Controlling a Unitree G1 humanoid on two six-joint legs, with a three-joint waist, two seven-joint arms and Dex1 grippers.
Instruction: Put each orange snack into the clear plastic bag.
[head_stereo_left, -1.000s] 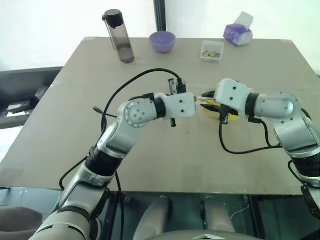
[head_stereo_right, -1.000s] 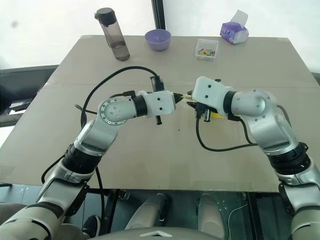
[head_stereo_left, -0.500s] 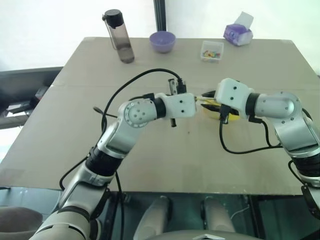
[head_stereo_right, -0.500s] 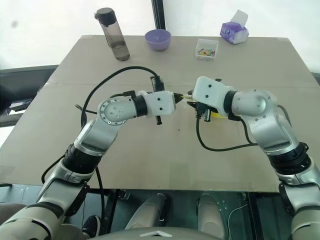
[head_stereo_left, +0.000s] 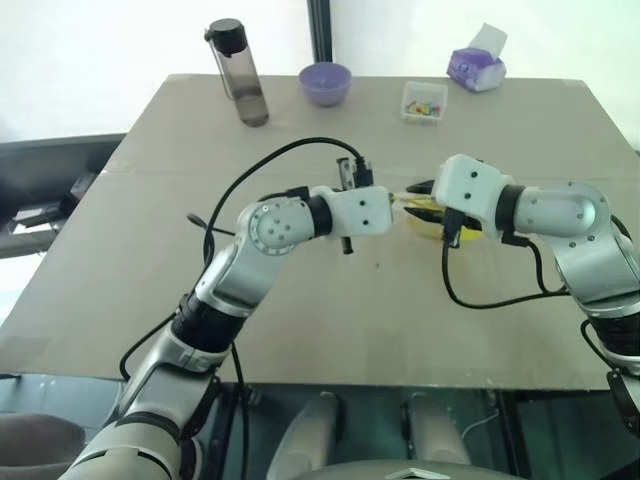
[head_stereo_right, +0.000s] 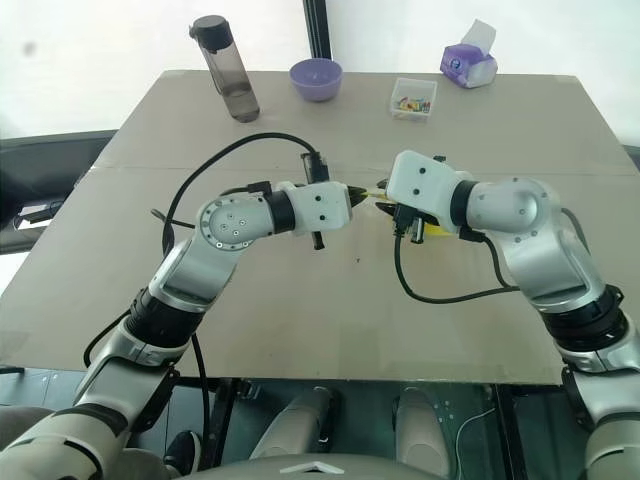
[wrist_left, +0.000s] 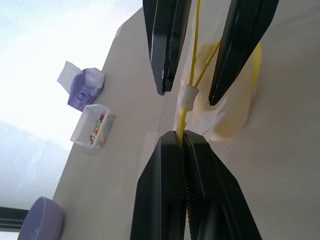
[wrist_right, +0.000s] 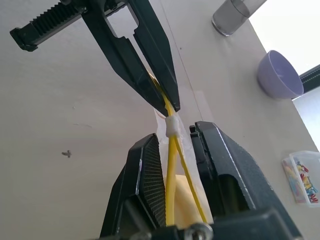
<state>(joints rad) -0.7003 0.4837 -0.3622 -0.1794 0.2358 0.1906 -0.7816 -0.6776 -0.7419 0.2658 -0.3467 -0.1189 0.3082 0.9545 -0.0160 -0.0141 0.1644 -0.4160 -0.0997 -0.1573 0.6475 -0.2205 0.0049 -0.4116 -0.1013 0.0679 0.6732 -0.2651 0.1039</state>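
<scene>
On the counter (head_stereo_left: 300, 300), going left to right, the left gripper (wrist_left: 184, 142) came first: its jaws were shut tight on the yellow seal strip (wrist_left: 192, 75) at the end of the bag (wrist_right: 187, 150), pinching it thin between the two pads, seemingly to anchor that end so the strip could not slide. Just past the jaws a small white slider (wrist_left: 187, 95) sat on the strip. At about three o'clock from the left gripper, nearly tip to tip with it at the counter's middle, was the right gripper (wrist_right: 177, 137); its jaws stood slightly apart on either side of the strip just behind the slider, not yet clamped on it, probably lined up to catch the slider and run the seal along. The snack (wrist_right: 182, 205) was already inside the bag, showing pale yellow through the plastic under the right gripper, with the bag hanging from the strip above the counter. A box (head_stereo_left: 424, 102) of coloured bits stood well apart at twelve o'clock.
</scene>
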